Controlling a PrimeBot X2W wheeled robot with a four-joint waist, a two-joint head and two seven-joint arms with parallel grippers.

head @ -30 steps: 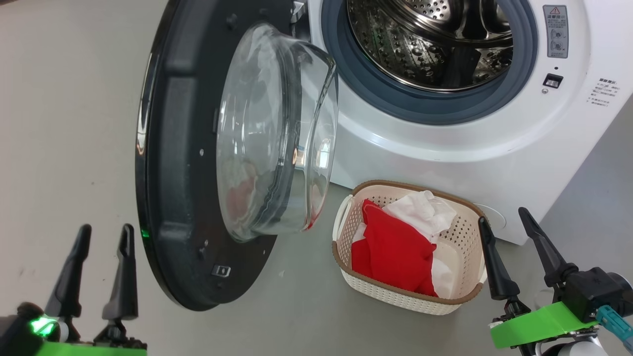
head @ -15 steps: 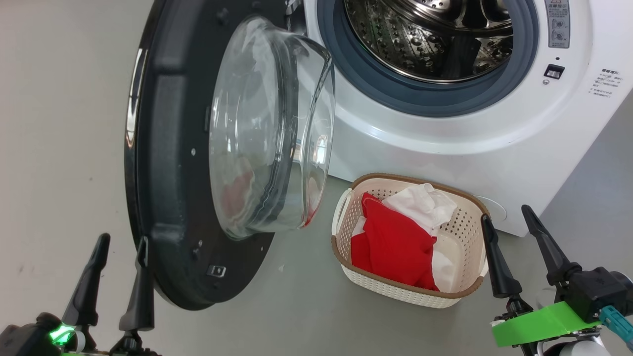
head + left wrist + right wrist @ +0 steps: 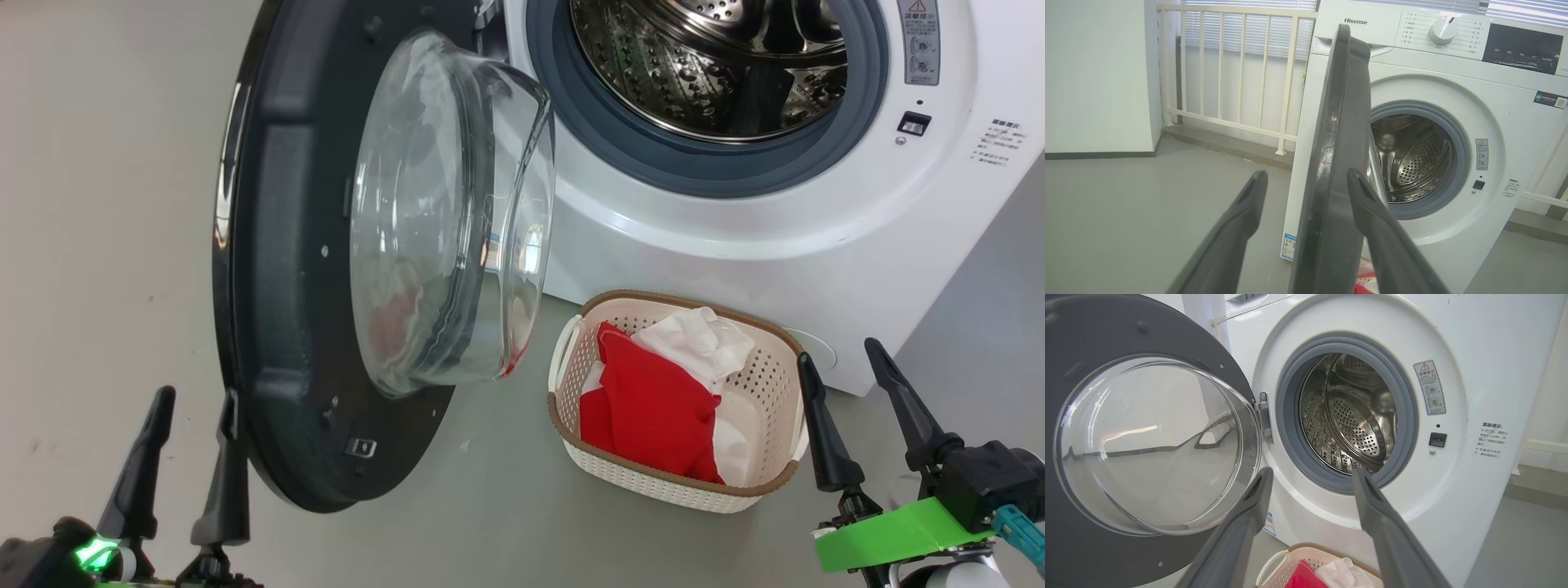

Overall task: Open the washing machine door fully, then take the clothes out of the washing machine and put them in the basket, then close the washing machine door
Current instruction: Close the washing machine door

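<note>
Between the left tool's (image 3: 199, 394) spread fingers sits the washing machine door's (image 3: 277, 269) rim; right tool (image 3: 838, 351) spread beside the basket (image 3: 653, 486).

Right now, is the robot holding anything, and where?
Nothing is held. Both grippers are open: the left gripper has the door edge between its fingers, unclamped; the right gripper hangs free beside the basket.

head above, wrists low, shared door (image 3: 277, 245)

The washing machine (image 3: 735, 245) stood at the upper right, the washing machine door (image 3: 277, 245) hung open at centre left, the basket (image 3: 653, 488) sat below them, clothes (image 3: 653, 408) inside it.
</note>
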